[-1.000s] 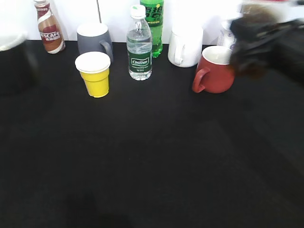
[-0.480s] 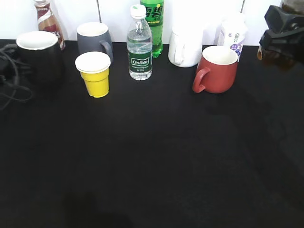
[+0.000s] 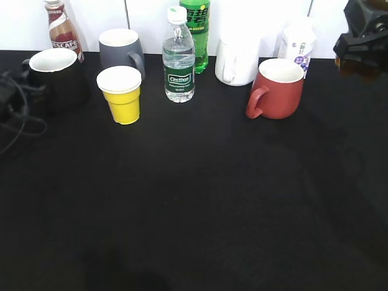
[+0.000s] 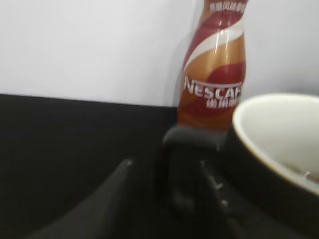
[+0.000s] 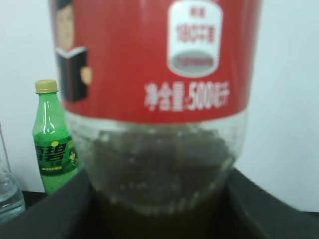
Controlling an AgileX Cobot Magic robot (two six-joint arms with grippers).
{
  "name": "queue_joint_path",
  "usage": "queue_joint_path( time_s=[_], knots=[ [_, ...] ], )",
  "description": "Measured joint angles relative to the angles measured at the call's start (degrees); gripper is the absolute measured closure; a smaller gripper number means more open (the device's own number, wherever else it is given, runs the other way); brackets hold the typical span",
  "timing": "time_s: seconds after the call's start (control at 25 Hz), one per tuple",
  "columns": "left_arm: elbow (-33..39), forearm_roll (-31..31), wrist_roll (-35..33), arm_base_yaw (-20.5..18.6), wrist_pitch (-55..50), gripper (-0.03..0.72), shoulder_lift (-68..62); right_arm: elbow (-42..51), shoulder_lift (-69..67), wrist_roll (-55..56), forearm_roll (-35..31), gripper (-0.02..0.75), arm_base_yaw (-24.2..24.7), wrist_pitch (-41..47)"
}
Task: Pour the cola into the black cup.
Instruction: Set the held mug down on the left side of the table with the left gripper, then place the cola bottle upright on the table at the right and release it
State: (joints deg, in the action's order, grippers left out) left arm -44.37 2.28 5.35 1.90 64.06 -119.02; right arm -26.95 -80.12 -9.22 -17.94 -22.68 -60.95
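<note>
Risk first: the right claw (image 5: 159, 219) grips the cola, a clear plastic bottle of dark liquid with a red label (image 5: 155, 124), low on its body at two o'clock above the black desk (image 3: 194, 212), while the glossy black cup with a white inside (image 3: 54, 77) stands far across at ten o'clock. Carrying the bottle that whole width could slosh it or let it slip in the grip. I cannot tell whether a cap is on. The left claw (image 4: 172, 199) sits at the cup's handle; whether it is clamped on it I cannot tell, and a loose hold could let the cup shift during pouring.

Mid-row, the red mug (image 3: 276, 88), clear water bottle (image 3: 179, 57) and yellow paper cup (image 3: 121, 94) lie along the path and could be clipped. Farther back stand the grey mug (image 3: 120, 50), white mug (image 3: 236, 60), green soda bottle (image 3: 195, 30) and brown Nescafe bottle (image 4: 214, 74)
</note>
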Motion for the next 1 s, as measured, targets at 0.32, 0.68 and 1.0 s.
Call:
queue_joint_path(
  time_s=[0.32, 0.68, 1.0],
  knots=[
    [12.12, 0.67, 0.17, -0.05, -1.18, 0.338, 11.95, -2.28, -5.96, -2.7, -2.75, 0.363, 4.02, -4.91],
    [12.17, 0.36, 0.17, -0.05, -29.68, 0.338, 34.59, -17.04, -32.34, 10.97, 22.48, 0.363, 22.4, -6.13],
    [12.17, 0.13, 0.17, -0.05, -31.6, 0.338, 35.05, -27.77, -43.91, 11.57, 24.68, 0.363, 22.44, -6.26]
  ],
)
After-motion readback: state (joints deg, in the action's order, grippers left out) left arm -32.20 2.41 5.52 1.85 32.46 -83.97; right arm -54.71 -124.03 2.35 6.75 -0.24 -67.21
